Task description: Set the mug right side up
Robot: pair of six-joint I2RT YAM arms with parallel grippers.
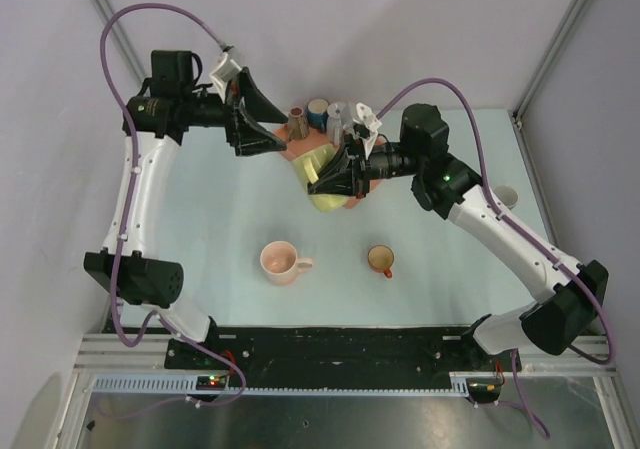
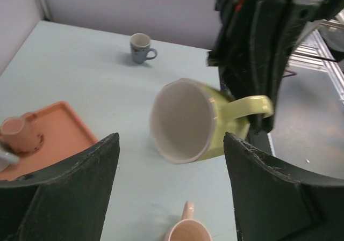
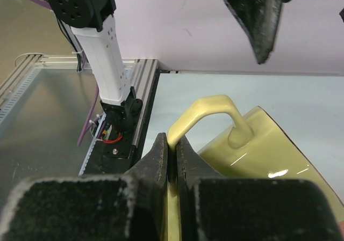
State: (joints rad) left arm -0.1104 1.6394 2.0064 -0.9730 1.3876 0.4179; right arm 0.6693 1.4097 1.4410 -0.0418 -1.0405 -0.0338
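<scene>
- Mug [image 1: 328, 203] first, from the top camera: it hangs just under the right gripper [image 1: 322, 181], which has it pinched, and it looks clear of the table [image 1: 200, 229]. The left gripper [image 1: 287, 135] hovers just behind it over the tray [image 1: 296, 153], jaws wide, nothing in them. My guess is it waits to take the body. A pink mug [image 1: 281, 262] and a red mug [image 1: 381, 260] stand upright well off to the near side, out of the way.
- Left wrist: the mug sits dead ahead, framed between the left fingers [image 2: 70, 192] but beyond their tips, untouched. It lies on its side with its mouth toward this camera. The handle [image 2: 250, 106] sticks out sideways, and that is where the right gripper grips it, which leaves the body free to swing. I'd call that half turned: not inverted, not upright. Wide jaws suit that broad body. A blue mug [image 2: 141, 48] stands far ahead, and a pink cup [image 2: 19, 134] rests on the tray beside one finger.
- Right wrist: the right fingers [image 3: 159, 160] press tight on the handle's near end. The loop arches just above them and the body slants away ahead. A thin pinch like this may let the mug pivot or slip, so the next move wants care. One left finger [image 3: 258, 15] hangs above, apart from the mug.
</scene>
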